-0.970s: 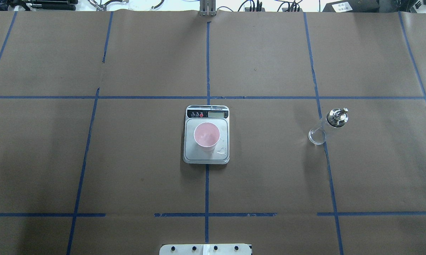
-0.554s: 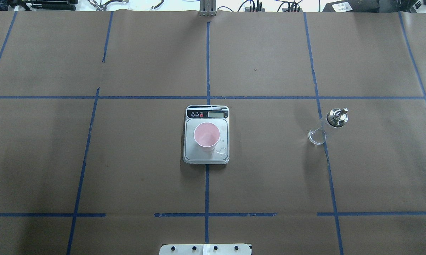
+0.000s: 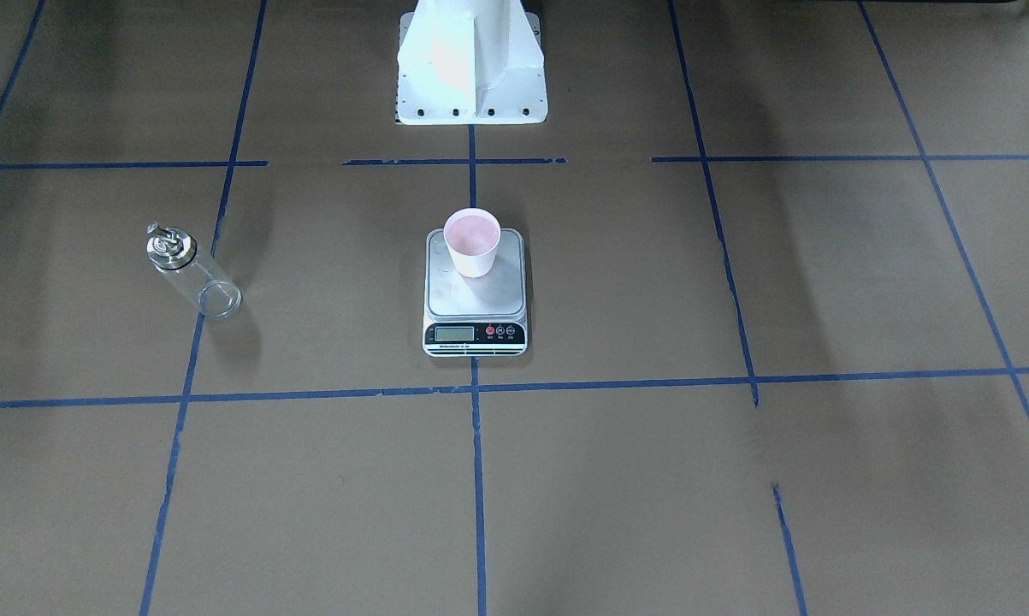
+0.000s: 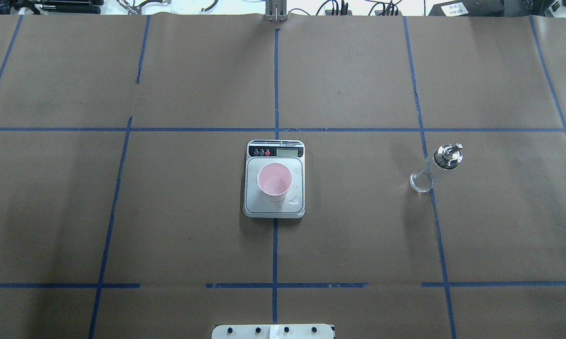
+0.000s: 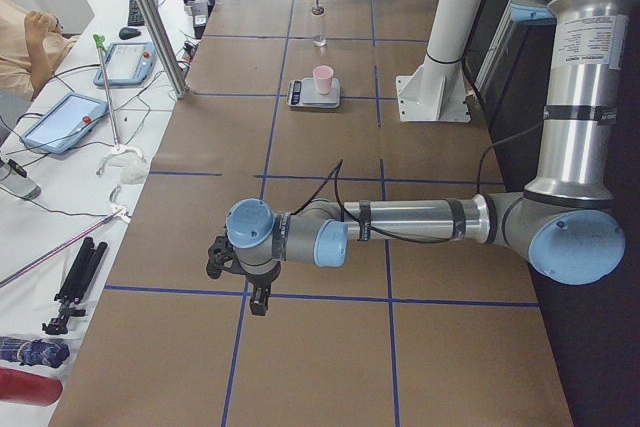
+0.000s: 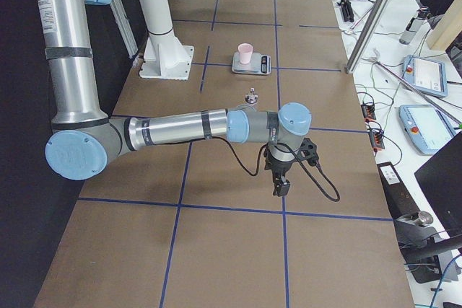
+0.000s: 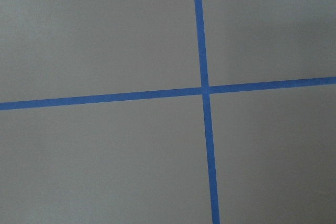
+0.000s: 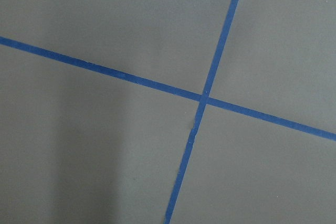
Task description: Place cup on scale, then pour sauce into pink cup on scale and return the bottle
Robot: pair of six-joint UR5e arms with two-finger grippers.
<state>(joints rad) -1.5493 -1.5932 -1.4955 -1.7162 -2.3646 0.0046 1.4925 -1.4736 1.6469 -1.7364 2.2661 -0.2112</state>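
Nearest the robot's base, the cup is seen upright on the robot-side half of the scale, and a small wet patch is seen on the steel platform just beside it. By that spilled liquid the reading could be falsified, and the light cup could be slid or tipped if it were brushed. How much sauce is held in the cup cannot be told. Beyond the cup, the display panel lies on the scale's far edge, where it could be wetted by any further drips. Well apart to the robot's right, the bottle is set on its base on the table, free of any grip; being tall and narrow, it could be toppled by a careless pass. Farthest out, the left gripper and right gripper are hung over bare tape crossings, and nothing is seen in either; how far either claw is parted cannot be told
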